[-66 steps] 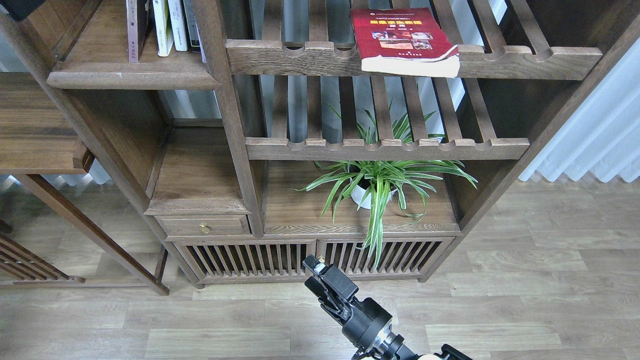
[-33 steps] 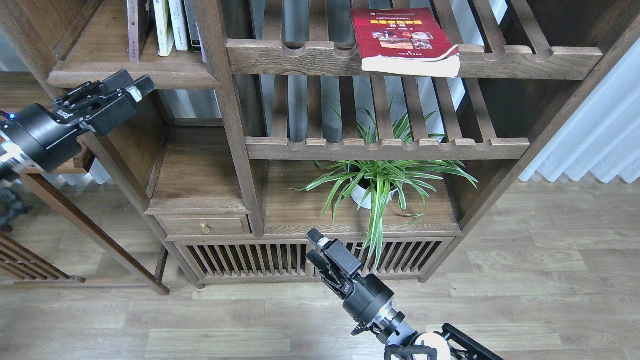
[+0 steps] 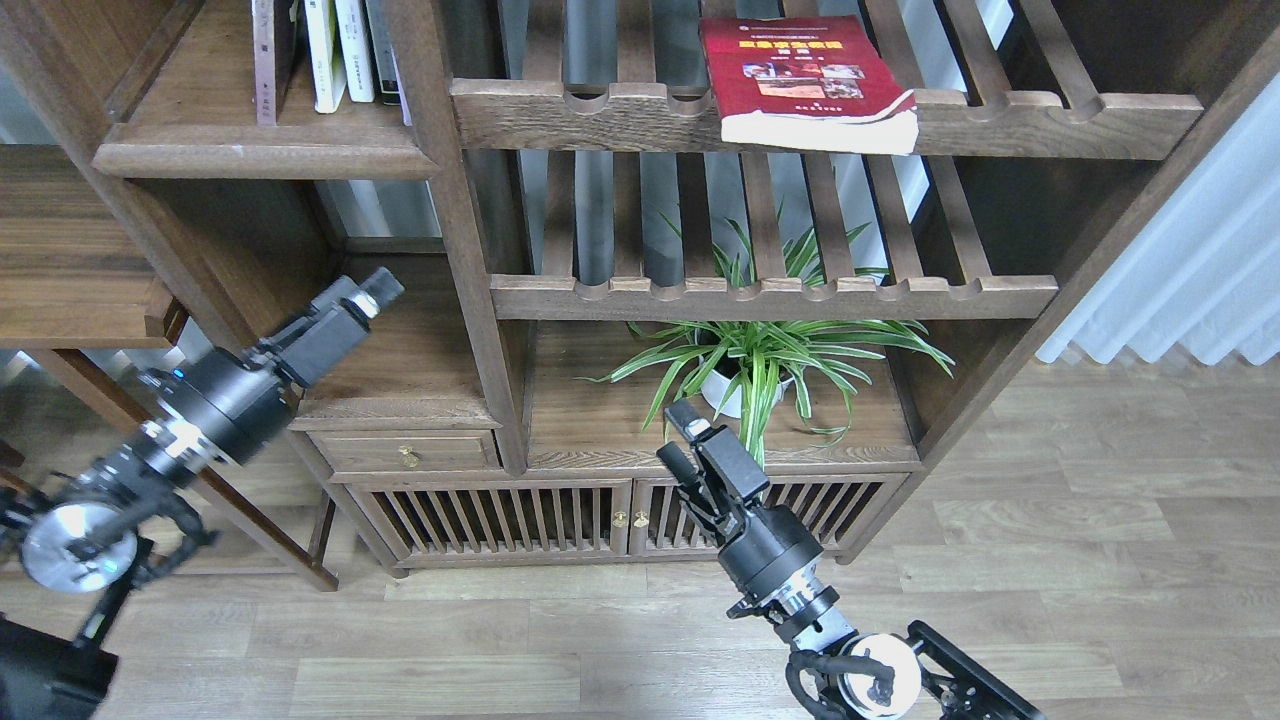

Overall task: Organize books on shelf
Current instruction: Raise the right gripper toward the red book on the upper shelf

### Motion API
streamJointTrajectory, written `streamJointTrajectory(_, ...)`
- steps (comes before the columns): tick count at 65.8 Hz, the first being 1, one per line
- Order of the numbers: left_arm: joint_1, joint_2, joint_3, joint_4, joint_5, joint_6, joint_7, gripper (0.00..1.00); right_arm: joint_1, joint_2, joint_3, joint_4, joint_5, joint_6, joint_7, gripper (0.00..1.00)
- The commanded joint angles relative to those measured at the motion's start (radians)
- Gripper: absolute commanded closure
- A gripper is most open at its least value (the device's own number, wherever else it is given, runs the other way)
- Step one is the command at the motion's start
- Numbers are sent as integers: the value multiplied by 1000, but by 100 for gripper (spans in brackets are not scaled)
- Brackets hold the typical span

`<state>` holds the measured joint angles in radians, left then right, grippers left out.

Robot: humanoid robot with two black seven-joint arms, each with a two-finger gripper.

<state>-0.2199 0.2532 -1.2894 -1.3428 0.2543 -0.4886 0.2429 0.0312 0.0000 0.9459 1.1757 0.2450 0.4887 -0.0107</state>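
My right gripper is raised in front of the low cabinet; its two fingers show a narrow gap between them, slightly parted, with nothing held and nothing touched. My left gripper is seen from the side and dark against the small drawer-top plank; I cannot tell whether its fingers are apart or together, and nothing is visibly held. The red book lies flat, cover up, well above and slightly right of my right gripper, on the top slatted rack, its page edge overhanging the front rail. The shelf is above my left gripper, with thin upright books at its right end. The potted plant is just beyond my right gripper.
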Motion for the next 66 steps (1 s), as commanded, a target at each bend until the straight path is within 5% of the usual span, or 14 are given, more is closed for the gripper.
streamJointTrajectory(1, 2, -2, -13, 30, -3, 0, -4, 0, 0, 0, -1, 19, 3, 0, 2, 1)
streamJointTrajectory(28, 105, -3, -96, 86, -4, 0, -7, 0, 42, 0, -6, 124, 11, 0, 67, 1)
streamJointTrajectory(39, 36, 8, -120, 218, -98, 0, 7, 0, 142, 0, -7, 130, 10, -27, 133, 2)
streamJointTrajectory(51, -70, 17, -117, 362, -170, 0, 7, 0, 254, 0, 5, 130, 10, -97, 147, 2)
streamJointTrajectory(66, -72, 17, -119, 370, -184, 0, -2, 0, 282, 0, 62, 134, 3, -180, 155, 2)
